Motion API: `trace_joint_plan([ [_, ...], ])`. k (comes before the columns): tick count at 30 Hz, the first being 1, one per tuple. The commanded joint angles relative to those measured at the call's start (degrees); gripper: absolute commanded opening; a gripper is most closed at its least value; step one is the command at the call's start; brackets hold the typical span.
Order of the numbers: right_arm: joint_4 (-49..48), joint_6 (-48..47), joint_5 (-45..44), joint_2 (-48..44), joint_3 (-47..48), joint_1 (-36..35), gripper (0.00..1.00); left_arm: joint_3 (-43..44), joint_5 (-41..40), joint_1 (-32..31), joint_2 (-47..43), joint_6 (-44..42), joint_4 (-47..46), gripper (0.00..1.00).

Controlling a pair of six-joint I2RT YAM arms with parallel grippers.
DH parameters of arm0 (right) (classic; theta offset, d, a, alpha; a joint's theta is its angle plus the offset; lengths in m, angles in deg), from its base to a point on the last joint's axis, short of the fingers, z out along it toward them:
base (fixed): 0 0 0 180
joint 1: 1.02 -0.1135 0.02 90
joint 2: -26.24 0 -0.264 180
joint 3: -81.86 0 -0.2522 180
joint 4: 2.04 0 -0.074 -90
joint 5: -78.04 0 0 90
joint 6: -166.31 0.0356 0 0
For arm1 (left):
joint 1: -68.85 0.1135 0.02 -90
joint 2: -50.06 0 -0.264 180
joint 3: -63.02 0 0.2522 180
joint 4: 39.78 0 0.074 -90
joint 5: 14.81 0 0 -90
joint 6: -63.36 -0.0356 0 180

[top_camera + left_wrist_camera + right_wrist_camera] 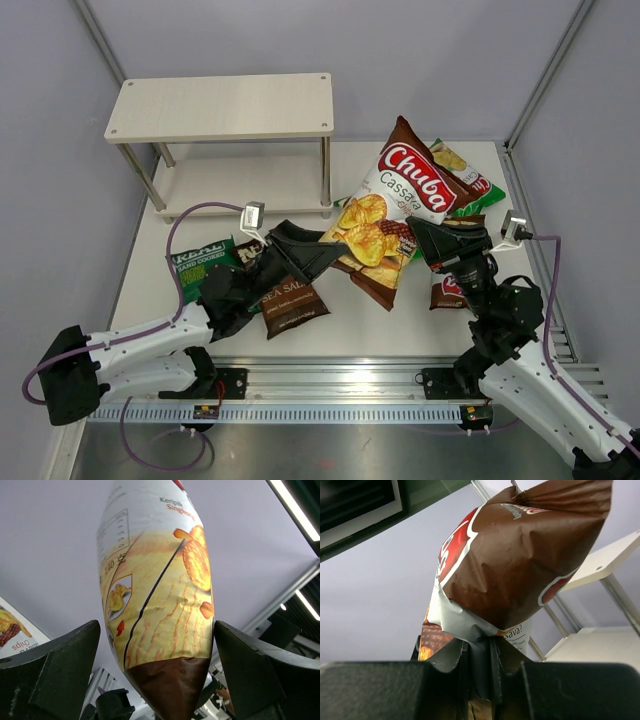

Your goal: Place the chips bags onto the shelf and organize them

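Brown Chuba bag (395, 205) hangs pinched at its edge in my right gripper (480, 650), whose jaws are nearly closed on it. My left gripper (156, 630) is wide open around the bag's bottom and holds nothing. Beyond both grippers, the shelf (220, 105) carries no bag. The Kettle bag (290, 300) and others lie below. I judge nearly everything remains.

The green bags (478, 190) are largely concealed behind the raised brown Chuba bag (405, 190), a second brown bag (446, 291) is mostly covered by the right arm (500, 310), and the dark green bag (200, 262) and Kettle bag (292, 303) are partly overlapped by the left arm (150, 345).
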Motion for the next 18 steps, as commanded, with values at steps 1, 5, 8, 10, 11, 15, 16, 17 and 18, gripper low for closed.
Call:
trace_joint_plan([
  [1,-10.3,-6.1,-1.8,0.7,-0.8,-0.6,0.07,3.5,-8.4,-0.7,-0.9,1.8,4.5,0.99],
  [5,-16.1,-6.8,-1.8,3.9,-2.1,-0.6,0.07,4.7,-11.2,-1.0,0.1,2.6,7.6,0.99],
  [8,-19.5,-6.3,-1.8,5.9,-2.1,-0.8,0.06,4.9,-12.4,-0.9,1.3,3.2,8.0,0.96],
  [10,-20.4,-6.6,-1.6,7.0,-2.0,-1.3,0.06,5.0,-12.8,-1.0,1.8,3.3,8.4,0.86],
  [11,-20.9,-6.8,-1.6,7.5,-2.0,-1.4,0.06,5.1,-13.5,-1.0,1.9,3.0,8.6,0.68],
  [15,-20.5,-7.4,-0.9,7.3,-2.3,-1.6,0.09,6.0,-14.6,-0.2,1.1,1.0,10.9,0.27],
  [16,-20.3,-7.7,-1.0,7.0,-2.5,-1.6,0.11,6.3,-14.4,0.3,0.7,0.6,12.8,0.21],
  [17,-18.7,-8.2,-1.4,6.4,-2.8,-1.6,0.15,6.7,-13.4,1.8,0.2,0.5,13.6,0.16],
  [18,-18.1,-8.5,-1.8,5.4,-2.9,-1.6,0.19,6.8,-12.4,2.7,0.0,0.5,13.8,0.12],
])
